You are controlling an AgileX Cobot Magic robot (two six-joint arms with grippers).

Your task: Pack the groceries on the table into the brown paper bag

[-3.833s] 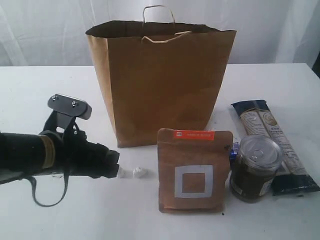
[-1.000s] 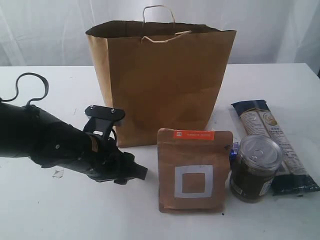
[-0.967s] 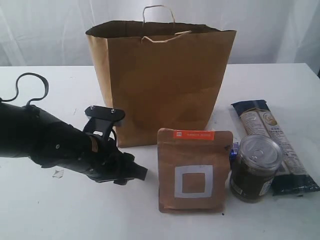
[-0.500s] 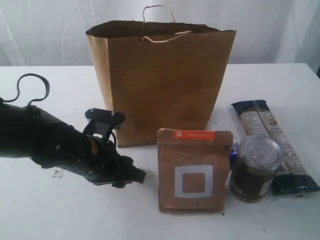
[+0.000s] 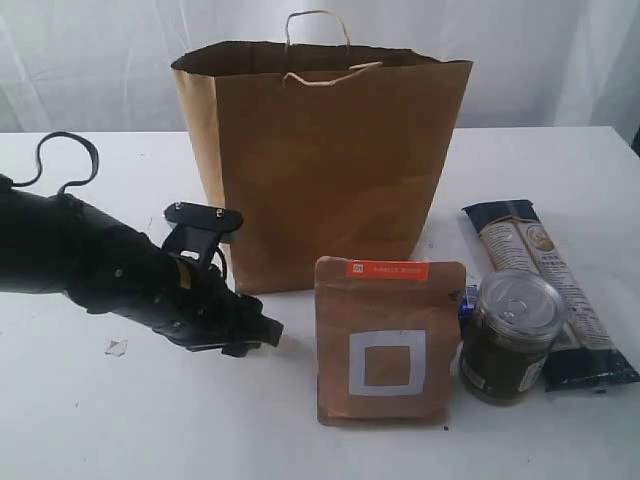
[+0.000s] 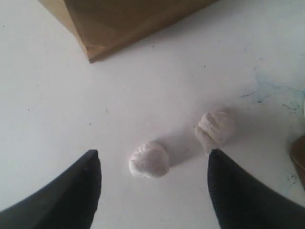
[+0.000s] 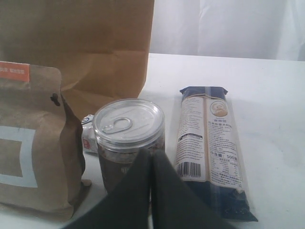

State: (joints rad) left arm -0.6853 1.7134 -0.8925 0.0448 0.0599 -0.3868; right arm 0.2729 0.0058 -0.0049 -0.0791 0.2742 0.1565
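Your left gripper (image 6: 153, 154) hangs low over the white table (image 5: 120, 420), its two dark fingers (image 6: 78, 191) spread apart and holding nothing. One small white lump (image 6: 149, 160) lies on the tabletop in the gap between them, and a second white lump (image 6: 214, 129) lies just beside the other finger; neither finger touches either lump. In the exterior view the black arm reaches in from the left, its tip in front of the near left corner of the brown paper bag (image 5: 320, 170). The bag stands upright and open-mouthed at the back middle of the table, with its twisted paper handles (image 5: 318, 30) up. In front of the bag stands the brown pouch (image 5: 388, 345) with the white square, upright and apart from your left gripper. The small dark jar (image 5: 512, 340) with a pull-tab lid stands just to the right of the pouch. The long navy-tan packet (image 5: 545, 285) lies flat behind and to the right of the jar. Your right gripper (image 7: 151, 157) has its fingers pressed together on nothing, pointing at the jar from the near side and apart from it.
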